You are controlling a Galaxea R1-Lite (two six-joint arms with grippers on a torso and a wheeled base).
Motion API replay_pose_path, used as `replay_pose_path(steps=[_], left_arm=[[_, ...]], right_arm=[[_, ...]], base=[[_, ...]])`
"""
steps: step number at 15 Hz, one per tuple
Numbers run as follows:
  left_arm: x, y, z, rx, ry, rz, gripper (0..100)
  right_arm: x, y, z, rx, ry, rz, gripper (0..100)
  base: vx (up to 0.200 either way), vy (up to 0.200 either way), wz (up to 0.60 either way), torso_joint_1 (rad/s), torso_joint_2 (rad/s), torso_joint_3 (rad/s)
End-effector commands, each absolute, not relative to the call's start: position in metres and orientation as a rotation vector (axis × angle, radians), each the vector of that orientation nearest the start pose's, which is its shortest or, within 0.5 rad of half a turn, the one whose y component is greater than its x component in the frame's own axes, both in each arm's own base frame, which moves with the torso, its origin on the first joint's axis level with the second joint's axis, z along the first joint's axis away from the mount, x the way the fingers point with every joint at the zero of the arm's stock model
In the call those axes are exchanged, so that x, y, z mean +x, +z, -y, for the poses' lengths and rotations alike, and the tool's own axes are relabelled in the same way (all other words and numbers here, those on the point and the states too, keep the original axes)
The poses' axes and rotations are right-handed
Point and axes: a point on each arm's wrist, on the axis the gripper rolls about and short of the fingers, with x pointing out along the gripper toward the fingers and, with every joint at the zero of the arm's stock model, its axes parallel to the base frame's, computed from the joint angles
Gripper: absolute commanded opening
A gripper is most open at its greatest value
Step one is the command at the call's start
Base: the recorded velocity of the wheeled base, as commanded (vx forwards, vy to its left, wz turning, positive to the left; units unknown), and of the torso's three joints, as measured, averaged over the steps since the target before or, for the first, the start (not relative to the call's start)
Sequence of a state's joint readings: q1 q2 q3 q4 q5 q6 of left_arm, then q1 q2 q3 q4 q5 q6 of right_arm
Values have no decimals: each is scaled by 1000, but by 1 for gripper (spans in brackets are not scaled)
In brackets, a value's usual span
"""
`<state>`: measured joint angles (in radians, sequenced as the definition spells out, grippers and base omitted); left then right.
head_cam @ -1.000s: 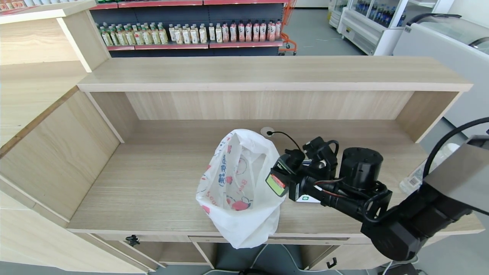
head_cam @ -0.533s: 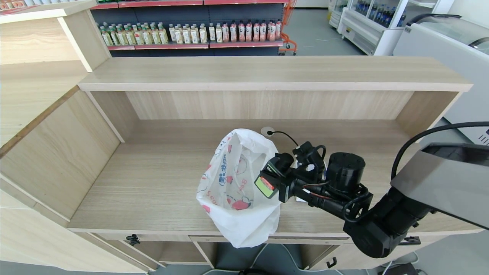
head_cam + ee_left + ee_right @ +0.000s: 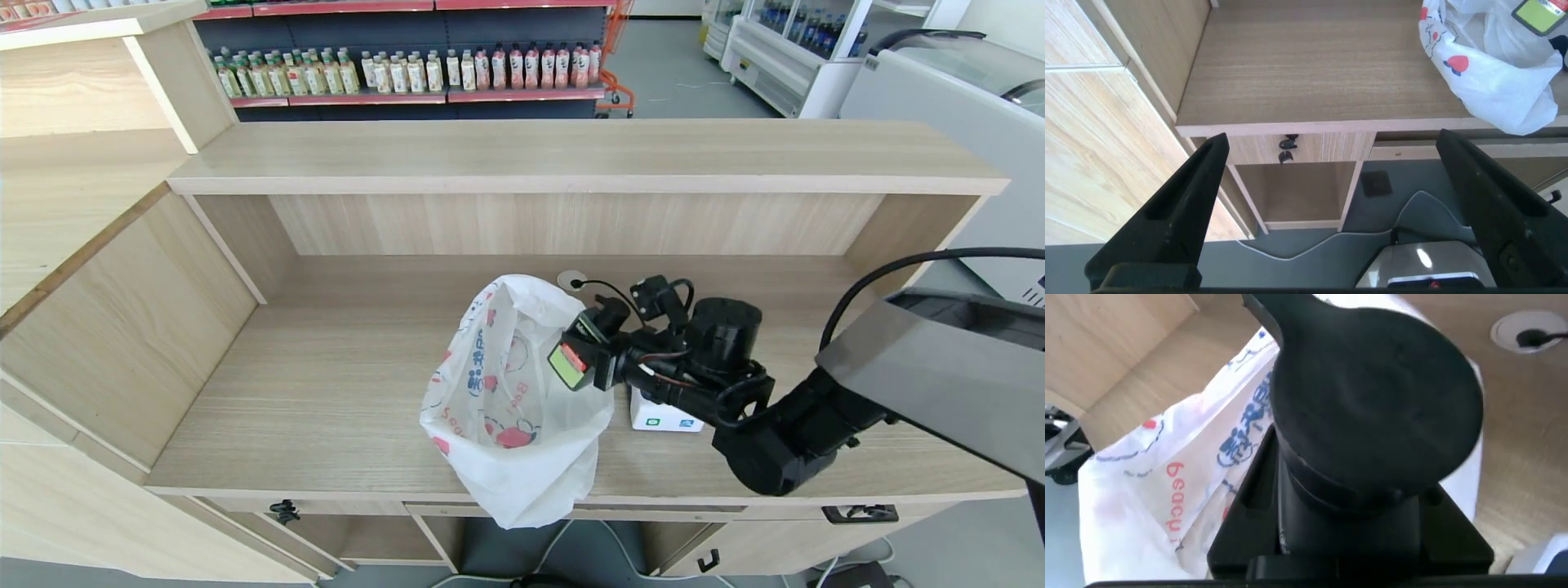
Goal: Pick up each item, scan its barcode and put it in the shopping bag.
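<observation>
Right claw (image 3: 584,359): closed on a dark item (image 3: 571,367) with a green-and-red face. The item is held tilted, just above the rim of the shopping bag (image 3: 506,408) on the robot's right side. Seen from the right wrist, the item is a black rounded body with the bag's printed white plastic below and beside it. The shopping bag stands open-mouthed at the front edge of the bench (image 3: 326,392), and its lower part sags over that edge. A white box (image 3: 665,415) with small green and blue marks sits on the bench just beside the bag, on the robot's right, partly under the right arm. Behind the bag, a round cable port (image 3: 571,282) in the bench top carries a black cable. Left claw (image 3: 1331,147): fingers (image 3: 1176,220) spread wide with nothing between them. It hangs high, looking down over the bench's front edge, well apart from the bag, which lies off to its right. Beyond the bench, a store shelf (image 3: 408,98) carries rows of bottles.
</observation>
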<state>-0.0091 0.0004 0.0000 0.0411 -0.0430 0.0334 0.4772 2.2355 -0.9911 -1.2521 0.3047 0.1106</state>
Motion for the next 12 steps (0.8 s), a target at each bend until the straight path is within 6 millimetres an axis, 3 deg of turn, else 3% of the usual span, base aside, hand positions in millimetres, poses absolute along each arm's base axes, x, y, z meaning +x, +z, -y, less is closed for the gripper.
replay_pose_path(steps=[1, 4, 7, 12], left_arm=[[-23, 71, 1, 33, -53, -41, 100], [-23, 71, 1, 33, -54, -41, 100], [-23, 71, 1, 33, -53, -41, 100], [-23, 71, 1, 33, -53, -41, 100]], right_arm=[[402, 117, -198, 128, 752, 4, 0], [416, 114, -210, 119, 764, -29, 0], [413, 98, -226, 76, 799, -57, 0], [415, 74, -236, -31, 817, -83, 0]], base=[[0, 0, 0, 0, 0, 0], [0, 0, 0, 0, 0, 0], [0, 0, 0, 0, 0, 0], [0, 0, 0, 0, 0, 0]])
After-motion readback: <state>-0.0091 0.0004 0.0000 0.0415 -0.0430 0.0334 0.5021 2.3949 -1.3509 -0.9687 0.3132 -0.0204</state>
